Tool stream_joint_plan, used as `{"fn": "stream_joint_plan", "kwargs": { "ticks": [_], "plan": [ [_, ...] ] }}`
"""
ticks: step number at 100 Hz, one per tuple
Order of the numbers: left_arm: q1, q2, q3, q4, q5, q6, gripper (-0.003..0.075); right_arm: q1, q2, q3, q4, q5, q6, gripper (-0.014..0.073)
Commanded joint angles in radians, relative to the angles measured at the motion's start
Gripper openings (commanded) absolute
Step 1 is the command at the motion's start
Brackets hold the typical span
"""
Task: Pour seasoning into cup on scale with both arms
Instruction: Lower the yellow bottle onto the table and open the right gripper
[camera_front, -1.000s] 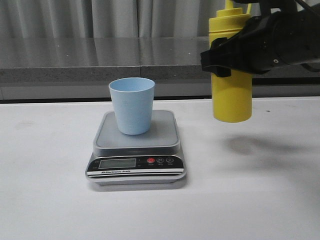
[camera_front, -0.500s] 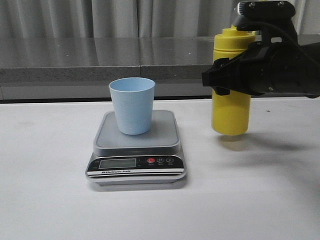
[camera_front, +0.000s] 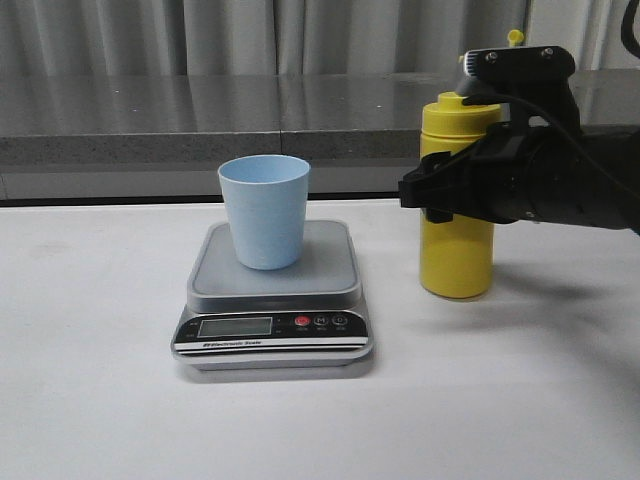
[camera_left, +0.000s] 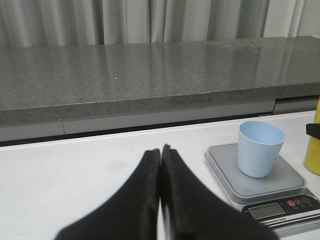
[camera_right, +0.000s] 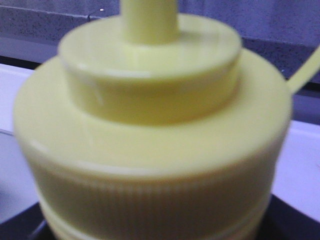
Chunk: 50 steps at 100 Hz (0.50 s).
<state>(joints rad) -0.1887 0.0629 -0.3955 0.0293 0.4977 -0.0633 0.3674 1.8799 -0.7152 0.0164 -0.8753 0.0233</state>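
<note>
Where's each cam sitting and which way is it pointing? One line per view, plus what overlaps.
Front view: faces forward over the table at the cup on the scale; the right gripper clamps the seasoning.
Left wrist view: low over the table, aimed at the grey counter; closed left gripper in the foreground.
Right wrist view: pressed close to the seasoning's cap, blurred; black gripper edges at the corners.
Shared: front and left wrist views both show cup, scale and bottle.
</note>
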Motion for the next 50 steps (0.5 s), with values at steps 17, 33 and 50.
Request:
{"fn": "stream_joint_plan", "kwargs": {
  "ticks": [17,33,50],
  "plan": [
    [0.005,0.013,-0.026,0.0,-0.078,-0.006,-0.002,-0.007,-0.04,-0.016,-0.007,-0.093,-0.004,0.0218],
    [0.005,0.013,-0.026,0.0,-0.078,-0.006,-0.002,-0.007,-0.04,-0.016,-0.006,-0.093,0.017,0.0451],
    [0.005,0.013,-0.026,0.0,-0.078,-0.006,-0.002,-0.007,-0.04,-0.016,0.001,-0.078,0.032,0.0608]
  ]
}}
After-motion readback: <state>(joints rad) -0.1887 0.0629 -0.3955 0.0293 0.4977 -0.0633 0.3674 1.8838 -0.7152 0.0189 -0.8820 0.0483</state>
